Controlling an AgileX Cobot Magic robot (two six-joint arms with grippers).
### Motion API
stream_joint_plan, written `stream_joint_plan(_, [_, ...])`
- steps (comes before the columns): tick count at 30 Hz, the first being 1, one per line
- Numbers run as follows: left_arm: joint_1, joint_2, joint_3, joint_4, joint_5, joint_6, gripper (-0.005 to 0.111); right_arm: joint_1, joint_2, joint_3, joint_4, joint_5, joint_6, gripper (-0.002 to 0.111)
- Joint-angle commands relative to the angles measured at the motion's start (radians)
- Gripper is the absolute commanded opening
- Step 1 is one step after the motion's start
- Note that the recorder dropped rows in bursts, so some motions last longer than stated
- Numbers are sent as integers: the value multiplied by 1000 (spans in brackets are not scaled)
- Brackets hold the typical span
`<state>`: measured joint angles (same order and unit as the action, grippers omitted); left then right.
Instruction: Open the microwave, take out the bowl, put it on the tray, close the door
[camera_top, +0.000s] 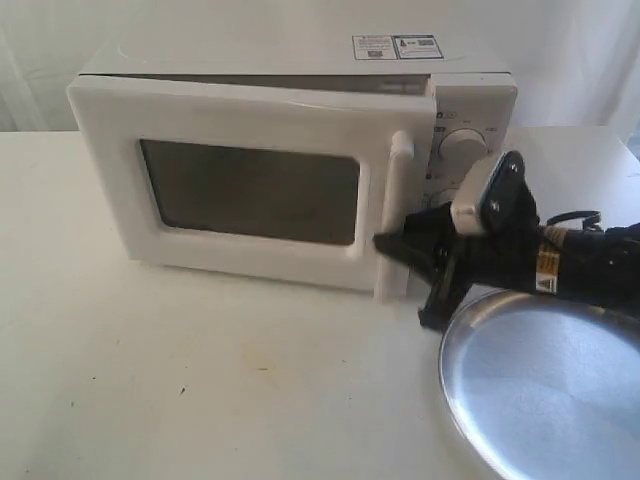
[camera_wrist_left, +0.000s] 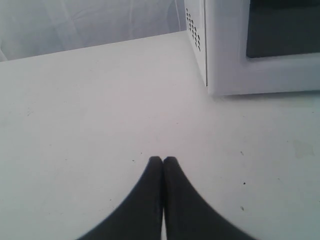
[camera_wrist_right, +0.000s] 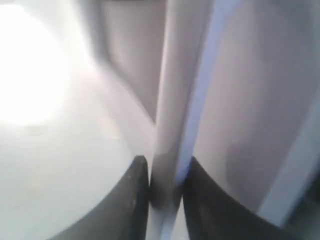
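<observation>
The white microwave (camera_top: 460, 105) stands at the back of the table, its door (camera_top: 250, 180) swung a little way out from the body. My right gripper (camera_top: 392, 250) is shut on the lower part of the door's vertical bar handle (camera_top: 398, 215); in the right wrist view the handle (camera_wrist_right: 172, 100) runs between the two black fingers (camera_wrist_right: 135, 200). The silver tray (camera_top: 545, 385) lies at the front right, under the right arm. My left gripper (camera_wrist_left: 162, 160) is shut on nothing, held well up over the bare table, short of the microwave. The bowl is hidden.
The table (camera_top: 200, 380) is white with a few small specks. Two round dials (camera_top: 463, 145) sit on the microwave's right panel, behind the right arm. A white curtain hangs behind the table.
</observation>
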<state>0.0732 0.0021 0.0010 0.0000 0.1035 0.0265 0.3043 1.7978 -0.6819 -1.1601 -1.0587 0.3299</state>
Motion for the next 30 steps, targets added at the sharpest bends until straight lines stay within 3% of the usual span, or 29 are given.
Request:
stream_joint_plan(1, [-4, -2, -1, 0, -3, 0, 0, 44, -41, 9, -303, -162, -8, 0])
stream_joint_plan(14, [-4, -2, -1, 0, -3, 0, 0, 36, -64, 16, -299, -162, 68, 0])
stream_joint_plan(23, [-4, -2, -1, 0, -3, 0, 0, -101, -233, 150, -204, -162, 131, 0])
stream_joint_plan(30, [-4, -2, -1, 0, -3, 0, 0, -135, -418, 283, -182, -162, 150, 0])
